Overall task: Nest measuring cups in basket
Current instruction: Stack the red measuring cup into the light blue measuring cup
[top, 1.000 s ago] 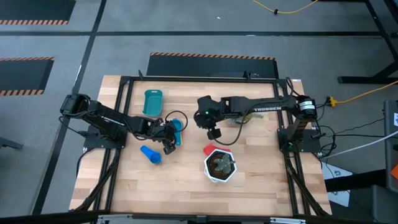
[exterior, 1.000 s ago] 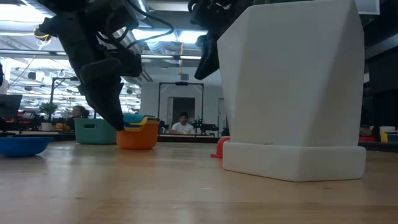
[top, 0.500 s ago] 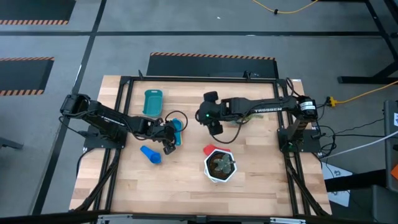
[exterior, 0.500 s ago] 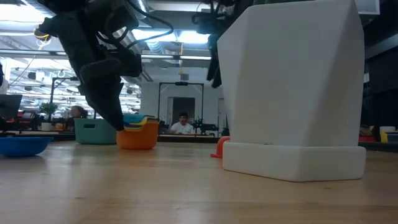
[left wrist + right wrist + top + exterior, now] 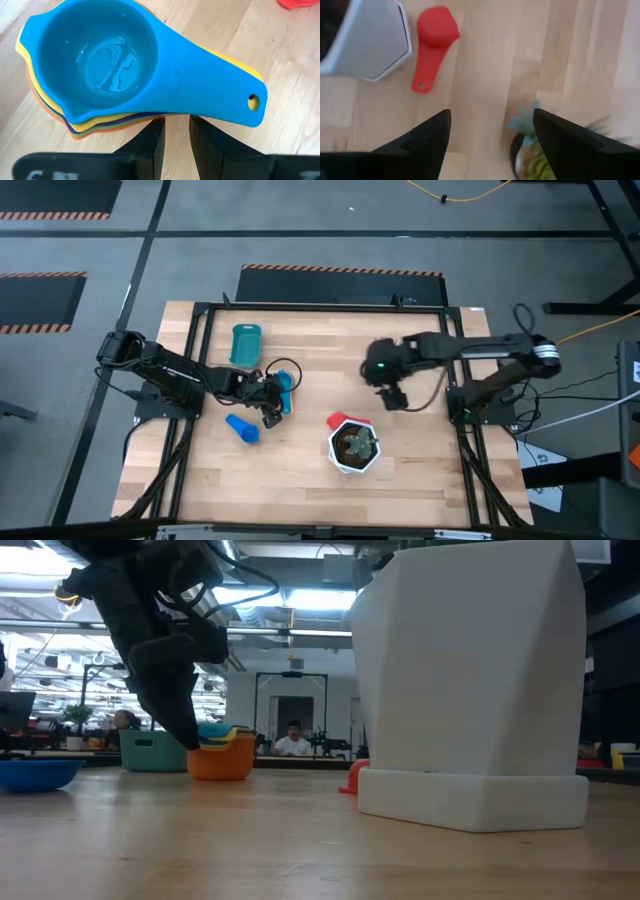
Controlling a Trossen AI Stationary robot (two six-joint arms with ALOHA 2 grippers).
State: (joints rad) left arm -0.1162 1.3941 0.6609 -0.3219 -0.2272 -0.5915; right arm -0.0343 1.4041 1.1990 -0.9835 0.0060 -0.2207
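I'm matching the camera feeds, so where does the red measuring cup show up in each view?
High view: red measuring cup just beyond the white plant pot.
Low view: red sliver at the pot's left base.
Left wrist view: red corner, beyond the stacked cups.
Right wrist view: upside down beside the pot.
Shared landmark: the pot.

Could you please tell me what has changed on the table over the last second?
The right claw pulled back from the table's middle toward its own side and spread wide open, holding nothing. The left claw stayed at the stack of measuring cups; the red cup, dark blue cup, basket and white pot did not move.
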